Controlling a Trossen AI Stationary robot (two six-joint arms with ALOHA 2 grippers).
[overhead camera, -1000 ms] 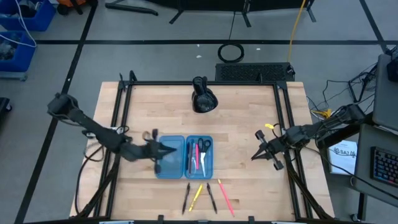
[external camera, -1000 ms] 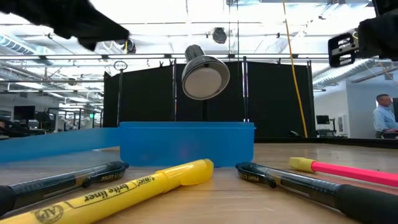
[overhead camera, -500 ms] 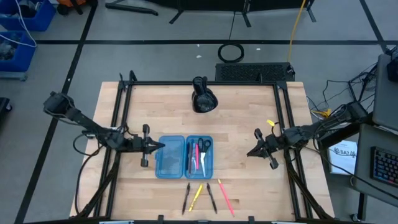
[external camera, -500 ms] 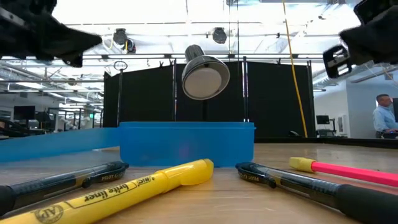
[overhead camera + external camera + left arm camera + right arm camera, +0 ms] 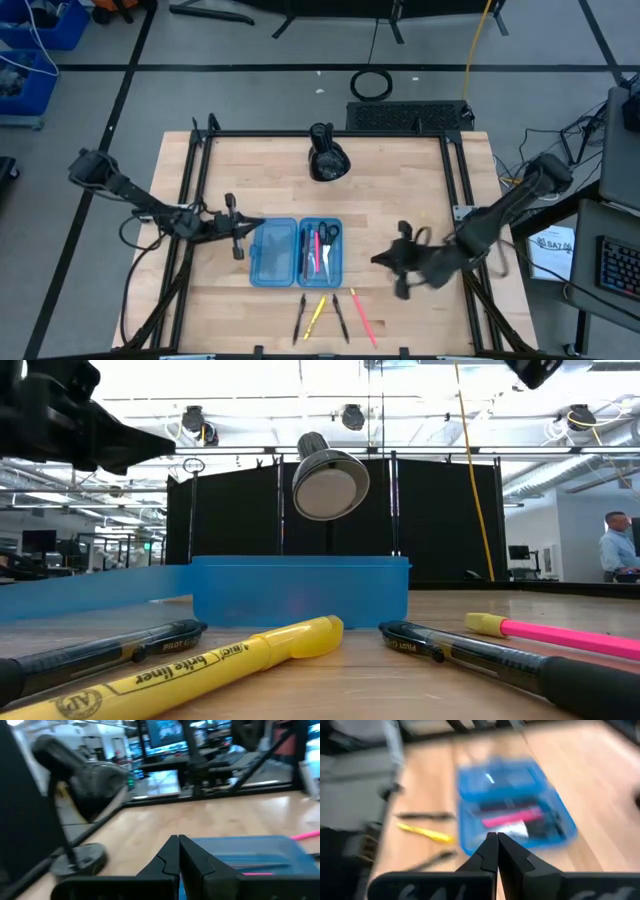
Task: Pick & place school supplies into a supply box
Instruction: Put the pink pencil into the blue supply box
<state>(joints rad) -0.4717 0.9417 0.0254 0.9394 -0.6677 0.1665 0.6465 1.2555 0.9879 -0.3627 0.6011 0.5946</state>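
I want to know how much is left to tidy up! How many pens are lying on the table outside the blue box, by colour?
Black pens: 2
Yellow highlighter: 1
Pink pen: 1
Total: 4

One supply box lay open on the bench, holding one pink pen, some other pens and one pair of scissors. Four items lay loose in front of it: two black pens, one yellow highlighter and one pink highlighter. One black lumpy object stood behind.
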